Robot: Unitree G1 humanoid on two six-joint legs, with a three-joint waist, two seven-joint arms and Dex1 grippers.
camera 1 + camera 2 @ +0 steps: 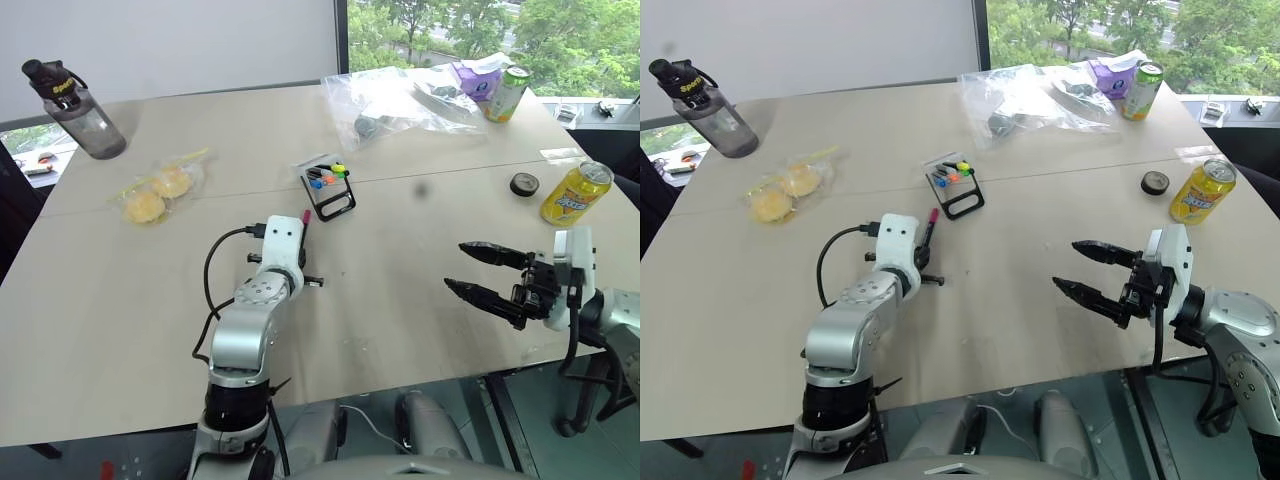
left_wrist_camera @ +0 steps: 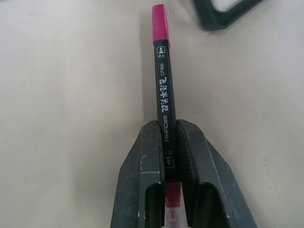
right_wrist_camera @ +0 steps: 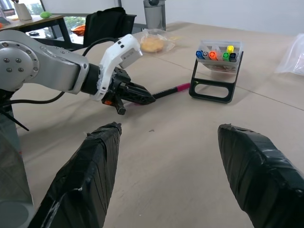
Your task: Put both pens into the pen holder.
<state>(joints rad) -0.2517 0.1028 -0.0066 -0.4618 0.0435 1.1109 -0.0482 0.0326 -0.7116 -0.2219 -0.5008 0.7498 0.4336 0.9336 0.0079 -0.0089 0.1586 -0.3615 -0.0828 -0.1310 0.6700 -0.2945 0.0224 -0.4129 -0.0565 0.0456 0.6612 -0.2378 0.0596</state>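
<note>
A: Left wrist view: left gripper (image 2: 166, 142) clamped on the pen (image 2: 163, 80), magenta cap. Barrel runs straight out between the two fingers (image 2: 142, 166), cap end well past the tips, rear end back between the jaws.

B: Pen on the table (image 1: 420, 300) or lifted?

A: Can't tell. It lies low over the tabletop, around the middle of the table, cap pointing at the pen holder (image 1: 328, 188).

B: Holder where?

A: Just beyond the cap tip, toward the far edge, near the middle. Short coloured markers (image 1: 325, 175) stand in it. Cap is apart from the holder's black loop frame.

B: Right gripper (image 1: 480, 272)?

A: Jaws spread wide, nothing between them. It hovers near the near right corner, pointing at the left gripper, well apart from the pen and the holder.

B: Second pen?

A: Can't pick it out.
</note>
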